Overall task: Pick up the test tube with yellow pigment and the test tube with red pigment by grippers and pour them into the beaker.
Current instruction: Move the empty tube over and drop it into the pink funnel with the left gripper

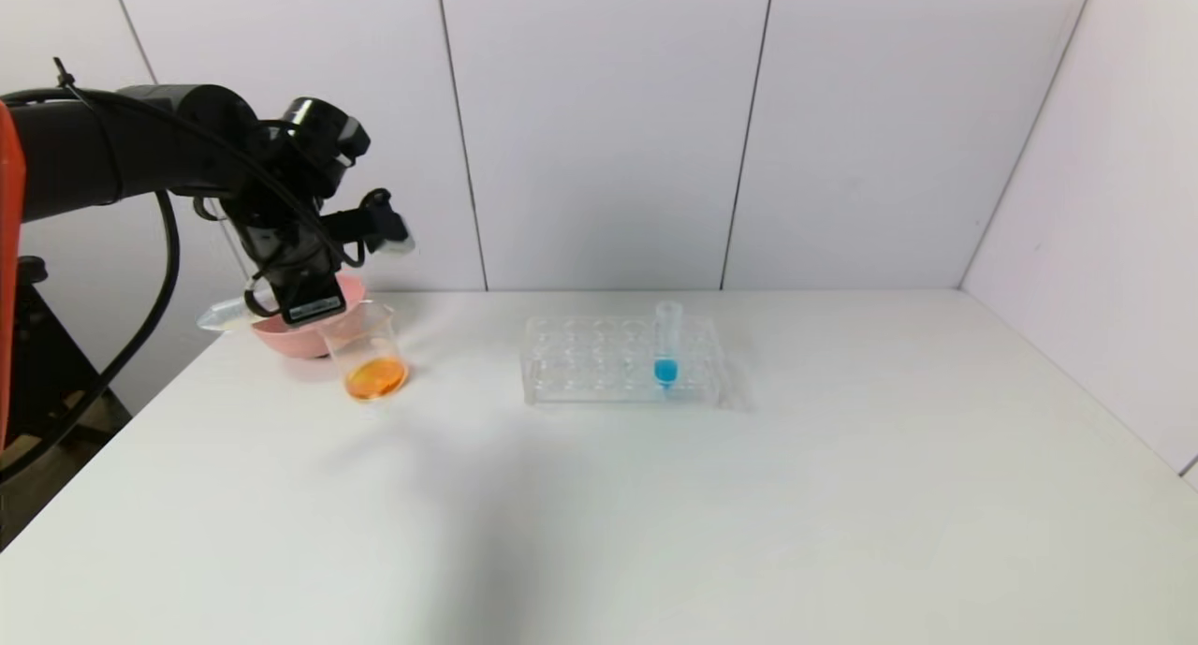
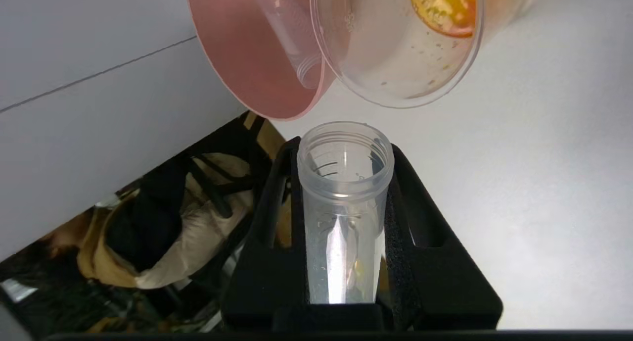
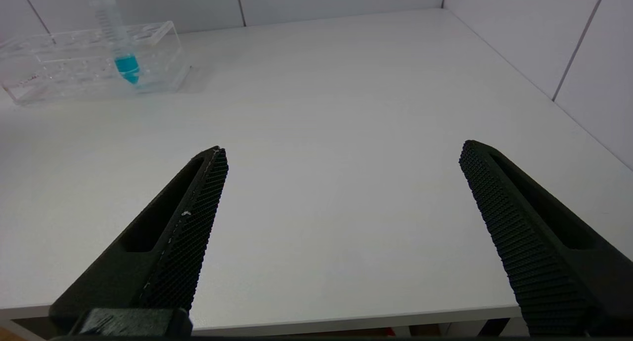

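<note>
While the left gripper point(image 1: 301, 300) is hovering above the beaker point(image 1: 371, 355) at the table's point(image 1: 599, 495) left rear, its fingers are clamping an emptied tube point(image 2: 342, 202), mouth toward the beaker and pink bowl point(image 1: 281, 336). Orange liquid is sitting in the beaker, and another emptied tube point(image 2: 292, 39) is lying in the bowl. Spread wide and holding nothing, the right gripper point(image 3: 341, 182) is waiting near the table's front edge. A blue tube point(image 1: 665, 343) is standing in the rack point(image 1: 599, 364).
</note>
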You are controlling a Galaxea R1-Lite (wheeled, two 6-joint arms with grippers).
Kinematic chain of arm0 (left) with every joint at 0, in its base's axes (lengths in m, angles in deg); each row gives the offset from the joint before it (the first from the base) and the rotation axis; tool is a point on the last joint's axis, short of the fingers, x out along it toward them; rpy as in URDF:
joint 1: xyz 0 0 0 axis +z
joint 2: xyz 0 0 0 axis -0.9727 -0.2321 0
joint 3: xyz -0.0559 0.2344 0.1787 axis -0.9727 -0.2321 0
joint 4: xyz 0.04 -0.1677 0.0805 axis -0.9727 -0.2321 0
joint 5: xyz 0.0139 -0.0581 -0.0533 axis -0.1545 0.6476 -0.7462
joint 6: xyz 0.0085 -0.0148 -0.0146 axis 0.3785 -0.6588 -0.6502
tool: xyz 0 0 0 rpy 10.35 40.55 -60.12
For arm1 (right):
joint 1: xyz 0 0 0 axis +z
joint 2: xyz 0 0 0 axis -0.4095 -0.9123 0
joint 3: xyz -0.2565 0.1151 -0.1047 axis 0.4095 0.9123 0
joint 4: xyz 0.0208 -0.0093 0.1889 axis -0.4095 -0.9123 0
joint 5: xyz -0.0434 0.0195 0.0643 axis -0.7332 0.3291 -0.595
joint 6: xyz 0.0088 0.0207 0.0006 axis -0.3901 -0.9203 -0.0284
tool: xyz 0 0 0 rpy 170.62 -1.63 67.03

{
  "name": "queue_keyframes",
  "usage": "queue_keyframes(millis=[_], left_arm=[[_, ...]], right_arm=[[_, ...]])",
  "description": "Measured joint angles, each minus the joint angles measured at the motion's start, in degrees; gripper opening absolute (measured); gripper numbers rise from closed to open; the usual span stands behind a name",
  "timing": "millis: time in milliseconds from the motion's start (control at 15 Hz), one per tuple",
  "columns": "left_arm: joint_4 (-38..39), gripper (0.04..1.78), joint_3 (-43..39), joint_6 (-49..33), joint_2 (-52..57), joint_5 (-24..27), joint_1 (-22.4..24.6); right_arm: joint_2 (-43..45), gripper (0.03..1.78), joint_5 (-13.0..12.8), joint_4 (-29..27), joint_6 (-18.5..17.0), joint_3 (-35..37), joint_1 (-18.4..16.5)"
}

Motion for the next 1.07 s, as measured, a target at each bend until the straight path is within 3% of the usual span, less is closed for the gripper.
queue_keyframes(millis=[400,667,1067], left_arm=[[7.8,0.45,-2.84,-17.02,4.89,18.25,7.46],[22.14,0.45,-9.65,-34.4,9.2,19.57,8.57],[55.16,0.45,-36.5,-45.35,18.51,19.46,8.62]], right_arm=[[0.0,1.71,-0.02,-0.02,0.02,0.0,0.0],[0.0,1.71,-0.02,0.0,0.02,0.0,0.0],[0.0,1.71,-0.02,0.0,0.0,0.0,0.0]])
